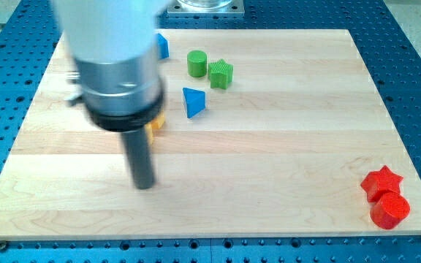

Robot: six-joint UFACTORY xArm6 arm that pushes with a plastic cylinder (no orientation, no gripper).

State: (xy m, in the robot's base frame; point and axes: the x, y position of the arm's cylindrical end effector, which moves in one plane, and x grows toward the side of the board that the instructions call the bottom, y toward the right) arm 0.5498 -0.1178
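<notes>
My tip (145, 185) rests on the wooden board (269, 168) in the view's lower left, touching no block. Nearest to it is a yellow-orange block (156, 124), mostly hidden behind the arm's housing just above the tip. A blue triangular block (193, 101) lies up and to the right of that. Further up sit a green cylinder (196, 63) and a green ridged block (221, 74), side by side. Another blue block (163, 46) peeks out from behind the arm near the board's top edge.
A red star block (381, 181) and a red cylinder (391, 211) lie close together at the board's lower right corner. The board rests on a blue perforated table (415, 73). The arm's grey housing (115, 66) hides the upper left of the board.
</notes>
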